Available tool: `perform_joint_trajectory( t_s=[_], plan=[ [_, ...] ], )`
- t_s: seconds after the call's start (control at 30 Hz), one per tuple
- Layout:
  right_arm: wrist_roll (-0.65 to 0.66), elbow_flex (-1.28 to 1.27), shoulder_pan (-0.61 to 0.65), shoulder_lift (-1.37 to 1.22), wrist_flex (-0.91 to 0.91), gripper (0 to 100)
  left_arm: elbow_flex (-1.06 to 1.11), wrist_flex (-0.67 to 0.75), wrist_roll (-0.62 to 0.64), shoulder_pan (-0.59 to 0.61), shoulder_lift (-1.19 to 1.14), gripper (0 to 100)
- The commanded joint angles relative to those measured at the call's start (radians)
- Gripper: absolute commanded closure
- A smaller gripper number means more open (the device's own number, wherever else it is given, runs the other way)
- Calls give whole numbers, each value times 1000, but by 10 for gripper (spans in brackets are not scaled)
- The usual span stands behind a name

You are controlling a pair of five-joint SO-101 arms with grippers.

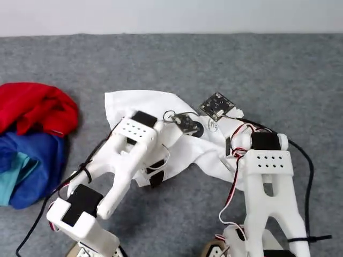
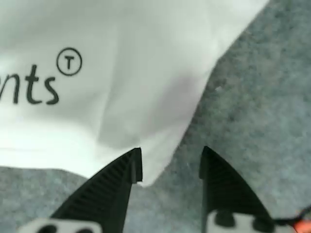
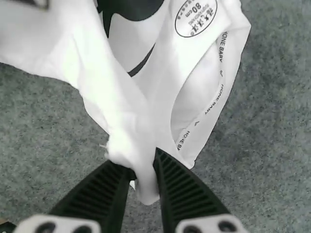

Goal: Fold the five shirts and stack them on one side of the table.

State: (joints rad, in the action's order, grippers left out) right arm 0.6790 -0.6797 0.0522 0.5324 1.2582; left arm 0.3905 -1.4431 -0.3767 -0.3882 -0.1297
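Where the work sits: on the grey table (image 1: 268, 69), whose carpet-like top will probably drag at cloth.
Heap at the table's side: a red shirt (image 1: 35, 110) lies above a blue shirt (image 1: 37, 160), with a teal shirt (image 1: 10, 174) at the edge. All three are bunched, and by the look of them not folded.
White shirt (image 1: 139, 104): rumpled at mid-table beneath both arms, well apart from the heap, with dark print on it.
Handling: light, limp and soft. Held at one point it will sag and twist, so I judge it wants two holds on firm seams, at the shoulders or hem corners, and spreading flat before any fold.
Stacking place: the heap's side of the table looks the natural spot.
Right end effector (image 3: 141, 167): clamped on a gathered twist of the white shirt, just beside the neckline (image 3: 214, 97).
Left end effector (image 2: 171, 160): fingers apart, low over the table. A hem corner (image 2: 150, 172) of the white shirt touches one finger and reaches partly into the gap.
Neck label (image 3: 196, 18): a round print inside the collar.
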Motion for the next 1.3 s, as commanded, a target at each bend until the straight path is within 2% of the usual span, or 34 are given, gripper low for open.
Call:
perform_joint_trajectory(
  t_s=[0.0,0.2,0.3,0.5,0.7,0.87,1.03,1.2,1.27],
  plan=[
    [-6,6,-12,25,-16,981,51,98,9,-2,55,797],
    [-6,6,-12,25,-16,982,104,193,17,0,-60,800],
    [-6,6,-12,25,-15,983,15,147,63,9,-137,810],
    [-6,8,-13,35,-7,983,-50,132,68,6,-206,964],
    [-6,8,-16,36,-4,983,-50,60,43,6,-107,986],
    [-6,38,-10,38,56,983,-51,-46,41,28,129,986],
    [-6,104,-8,38,196,982,-56,-164,31,195,374,986],
    [-11,117,51,38,308,978,-58,-239,-80,442,578,986],
    [-55,118,90,38,351,955,-58,-258,-117,540,637,986]
  ],
)
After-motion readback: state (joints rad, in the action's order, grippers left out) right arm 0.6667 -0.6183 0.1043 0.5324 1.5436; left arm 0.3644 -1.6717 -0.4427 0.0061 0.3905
